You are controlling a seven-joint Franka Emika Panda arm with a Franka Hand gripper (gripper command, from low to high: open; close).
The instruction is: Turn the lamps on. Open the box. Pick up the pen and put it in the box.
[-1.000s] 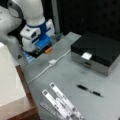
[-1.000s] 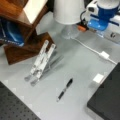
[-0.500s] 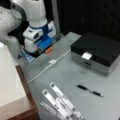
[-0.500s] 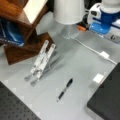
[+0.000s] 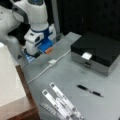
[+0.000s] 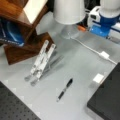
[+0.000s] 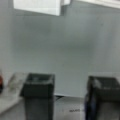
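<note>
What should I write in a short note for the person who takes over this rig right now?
Gripper: open and empty, fingers apart in the wrist view. It is low over the table's far end, near the orange object, away from the box and the pen.
Box: shut, black lid down, white tab on its front edge.
Pen: lying flat on the grey table, in front of the box, not touching it; also seen in a front view.
Done: nothing shows as finished.
Left: the lamps, opening the box, picking up the pen, putting it in the box.
</note>
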